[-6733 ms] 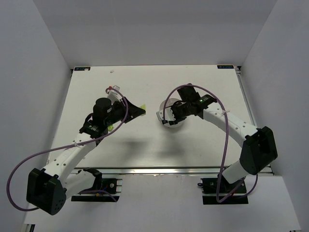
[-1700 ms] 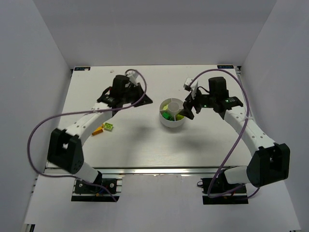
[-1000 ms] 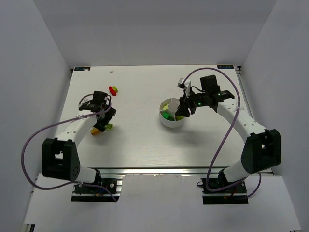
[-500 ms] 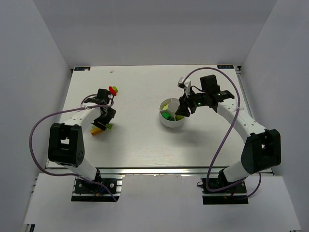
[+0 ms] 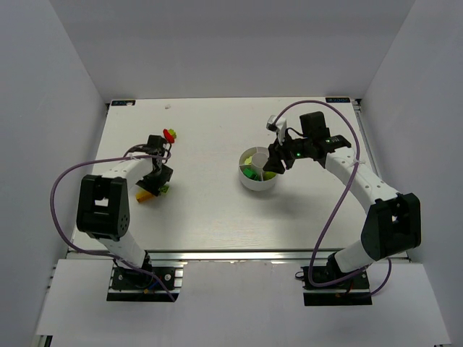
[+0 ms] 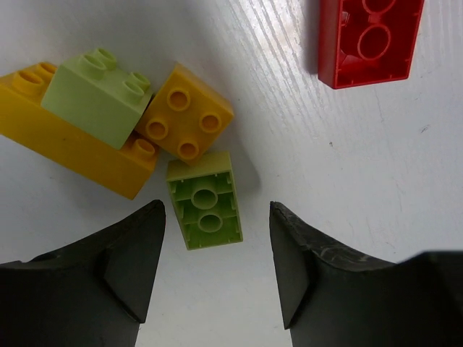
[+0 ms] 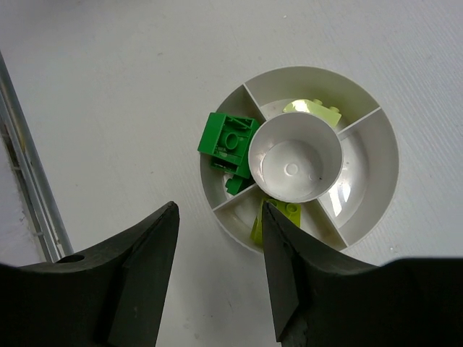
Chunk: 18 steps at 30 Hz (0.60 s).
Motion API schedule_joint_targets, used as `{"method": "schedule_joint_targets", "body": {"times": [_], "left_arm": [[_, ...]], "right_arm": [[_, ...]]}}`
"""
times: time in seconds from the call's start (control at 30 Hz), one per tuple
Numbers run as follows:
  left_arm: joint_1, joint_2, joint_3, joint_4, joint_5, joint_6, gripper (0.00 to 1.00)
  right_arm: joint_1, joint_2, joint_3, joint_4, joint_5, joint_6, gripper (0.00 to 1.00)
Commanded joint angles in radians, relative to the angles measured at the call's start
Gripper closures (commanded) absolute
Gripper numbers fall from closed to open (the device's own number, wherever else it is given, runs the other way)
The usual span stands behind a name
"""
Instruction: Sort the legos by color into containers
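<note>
Evidently set for a pick, the left gripper [image 6: 215, 217] is spread wide with nothing held, its fingers placed either side of a lime brick [image 6: 205, 200] that lies hollow side up on the table [image 6: 376, 217]. Just beyond, seemingly touching it, an orange brick [image 6: 185, 114] is pressed against a long yellow brick [image 6: 79, 148], on which a pale green brick [image 6: 96, 94] is stacked. A red brick [image 6: 369, 40] lies farther off, apart. The right gripper [image 7: 219, 213], likewise wide and empty, is held above the edge of the dish [image 7: 380, 170]. There a dark green brick [image 7: 228, 141], a lime piece [image 7: 275, 217] and a pale piece [image 7: 312, 107] are kept in separate wedges, and the centre cup [image 7: 295, 155] is left empty. Only the top camera shows pile and dish lying well apart. Brick undersides are shown by the wrist cameras alone.
</note>
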Motion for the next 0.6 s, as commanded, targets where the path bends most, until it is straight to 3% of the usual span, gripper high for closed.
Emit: {"method": "schedule_joint_targets", "body": {"times": [0.0, 0.2, 0.4, 0.57], "left_arm": [[0.008, -0.012, -0.002, 0.023, -0.014, 0.005, 0.31], [0.013, -0.002, -0.005, 0.032, -0.013, 0.01, 0.47], [0.014, -0.011, -0.013, 0.037, -0.008, 0.019, 0.53], [0.013, -0.022, -0.016, 0.06, 0.035, 0.039, 0.67]], "right_arm": [[0.004, -0.019, 0.028, 0.012, 0.004, 0.0, 0.45], [0.004, -0.016, 0.035, 0.006, 0.008, -0.001, 0.45], [0.004, -0.018, 0.037, 0.001, 0.013, -0.003, 0.45], [0.003, -0.024, 0.037, -0.003, 0.016, -0.007, 0.45]]}}
